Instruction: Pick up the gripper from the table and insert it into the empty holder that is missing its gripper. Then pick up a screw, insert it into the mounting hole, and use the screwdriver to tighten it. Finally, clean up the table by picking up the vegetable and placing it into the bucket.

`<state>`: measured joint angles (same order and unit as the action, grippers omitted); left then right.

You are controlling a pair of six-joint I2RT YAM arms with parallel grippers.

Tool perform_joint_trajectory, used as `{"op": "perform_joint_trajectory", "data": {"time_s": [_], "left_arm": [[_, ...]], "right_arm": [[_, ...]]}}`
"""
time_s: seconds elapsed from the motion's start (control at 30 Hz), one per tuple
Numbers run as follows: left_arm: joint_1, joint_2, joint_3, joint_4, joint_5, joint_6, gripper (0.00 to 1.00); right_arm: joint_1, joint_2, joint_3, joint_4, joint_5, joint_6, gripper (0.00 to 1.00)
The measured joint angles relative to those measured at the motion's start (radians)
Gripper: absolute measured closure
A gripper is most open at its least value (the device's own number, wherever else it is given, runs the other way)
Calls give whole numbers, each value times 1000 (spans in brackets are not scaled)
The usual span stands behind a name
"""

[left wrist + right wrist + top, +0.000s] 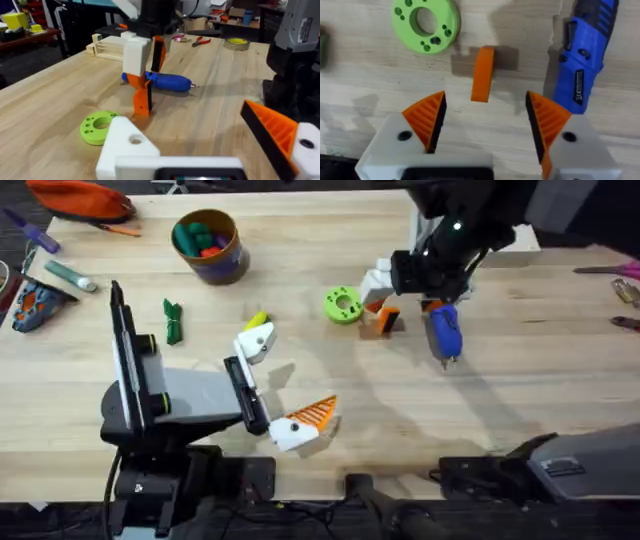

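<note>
So the gripper (483, 74) is a little orange ribbed wedge with a black face, sitting on the bench (300, 300) between the green disc (426, 23) and the blue screwdriver (584, 60), close to both. From the left wrist view it's standing on end. The right pincer (485, 120) hangs right above it, spread wide, one pad on each side, not touching it and holding nothing. The left pincer (283, 385) is nearer the bench's front edge, wide open too and empty; one side is a bare white holder (131, 142), the other has its orange pad. The bucket (208, 245) is off at the back left.
</note>
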<state>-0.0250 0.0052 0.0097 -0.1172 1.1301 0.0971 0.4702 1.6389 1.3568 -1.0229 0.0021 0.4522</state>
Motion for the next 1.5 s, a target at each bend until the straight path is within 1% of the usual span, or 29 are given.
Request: {"op": "perform_joint_trajectory", "data": {"time_s": [0.53, 0.77, 1.03, 1.3, 1.5], "left_arm": [[0, 0, 0, 0, 0, 0, 13], [0, 0, 0, 0, 0, 0, 14], [0, 0, 0, 0, 0, 0, 14], [0, 0, 0, 0, 0, 0, 14], [0, 0, 0, 0, 0, 0, 13]], "right_arm": [[0, 84, 24, -24, 12, 1, 96], [0, 93, 55, -42, 12, 1, 96], [0, 98, 56, -44, 19, 6, 97], [1, 153, 59, -41, 39, 17, 97], [11, 156, 69, -40, 48, 24, 96]]}}
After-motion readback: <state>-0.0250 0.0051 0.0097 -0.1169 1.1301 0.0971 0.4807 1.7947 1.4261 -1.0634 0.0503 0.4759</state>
